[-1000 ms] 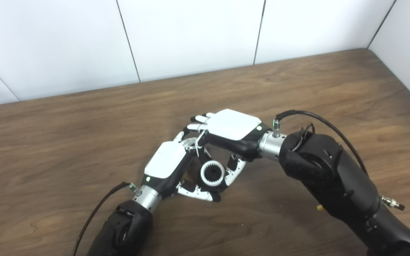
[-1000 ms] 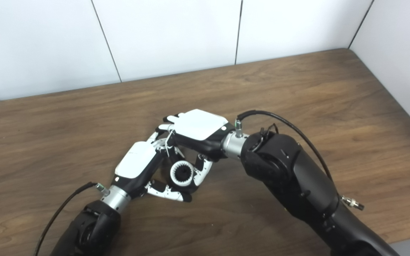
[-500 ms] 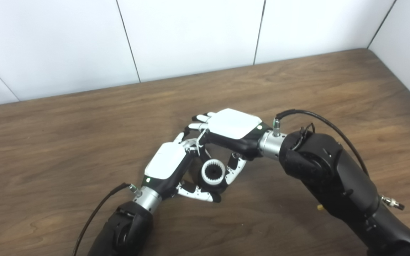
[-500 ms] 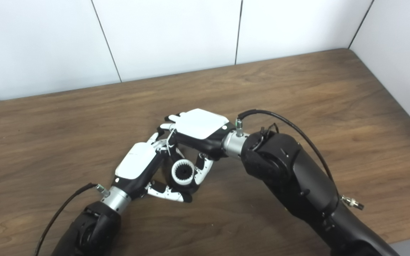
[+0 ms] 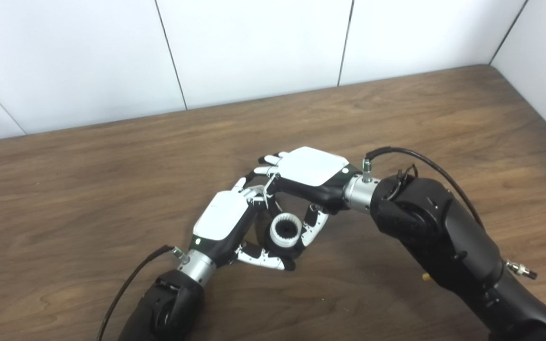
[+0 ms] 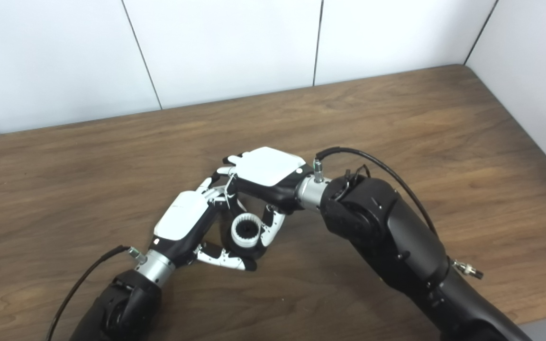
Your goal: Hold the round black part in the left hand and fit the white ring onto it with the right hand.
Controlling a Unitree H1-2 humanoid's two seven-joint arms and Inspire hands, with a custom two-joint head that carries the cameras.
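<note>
Left eye view, frame centre: my left hand (image 5: 223, 220) is gripping the round black part (image 5: 284, 231), and my right hand (image 5: 308, 171) is closing on the toothed white ring (image 5: 285, 238). I am judging: press squarely, never tilted.

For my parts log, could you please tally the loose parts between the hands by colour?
White: 1, the white ring
Black: 1, the round black part showing inside the ring
Total: 2
</note>
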